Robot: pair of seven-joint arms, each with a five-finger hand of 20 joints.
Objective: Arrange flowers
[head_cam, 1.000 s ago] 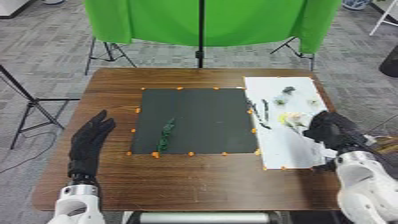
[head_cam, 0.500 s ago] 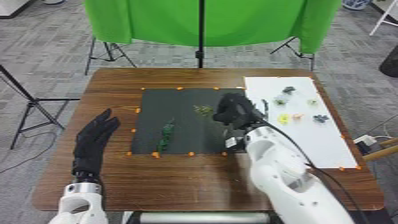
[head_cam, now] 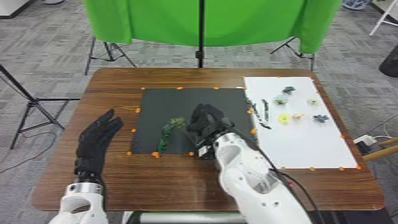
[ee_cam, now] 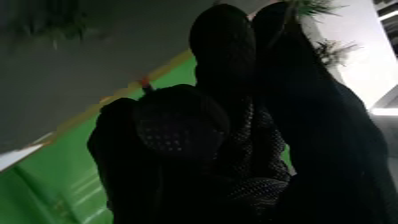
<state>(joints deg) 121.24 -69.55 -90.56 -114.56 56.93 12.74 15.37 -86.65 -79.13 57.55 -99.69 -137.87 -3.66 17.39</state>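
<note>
Green cloth [head_cam: 209, 25] is seen at the top of the head view, behind a brown table [head_cam: 169, 187]. Left of centre, on a dark mat [head_cam: 191, 100], a leafy stem [head_cam: 165, 137] is laid; a pale sprig [head_cam: 178, 121] is placed at its upper end, beside the right hand [head_cam: 206, 122], by which it seems to be pinched. At the left of the frame, the left hand [head_cam: 96, 142] is held with fingers straight. More flowers [head_cam: 283, 118] are set out on a white sheet [head_cam: 311, 147] at the right.

In the right wrist view, the glove's longer fingers [ee_cam: 284, 60] are kept close together, others folded; the grip itself cannot be made out.

Joining sprig to stem is judged the step in hand: the sprig should be lowered flat, aligned with the stem, and released gently, so that neither is dragged.
</note>
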